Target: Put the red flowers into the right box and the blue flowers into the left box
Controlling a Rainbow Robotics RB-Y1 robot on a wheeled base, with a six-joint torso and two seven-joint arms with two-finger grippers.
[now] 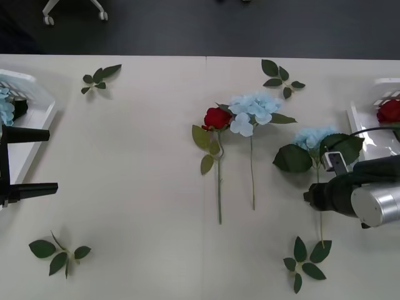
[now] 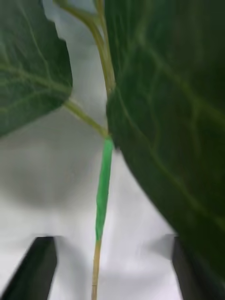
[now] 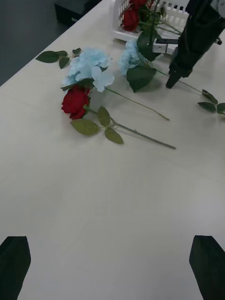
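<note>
Two boxes part-filled, two blue flowers and one rose on the table.

At the table's left edge we see the slotted white left box [image 1: 39, 103] holding a blue flower [image 1: 6, 105], our left gripper [image 1: 25, 160] spread wide beside it. Mid-table lie a red rose [image 1: 217, 117] and a pale blue cluster [image 1: 252, 111], petals touching. Near the right edge, our right gripper [image 1: 310, 196] (fingers apart) straddles another blue flower's [image 1: 312, 135] thin stem. The right box [image 1: 362, 122] holds red roses [image 1: 389, 110].
</note>
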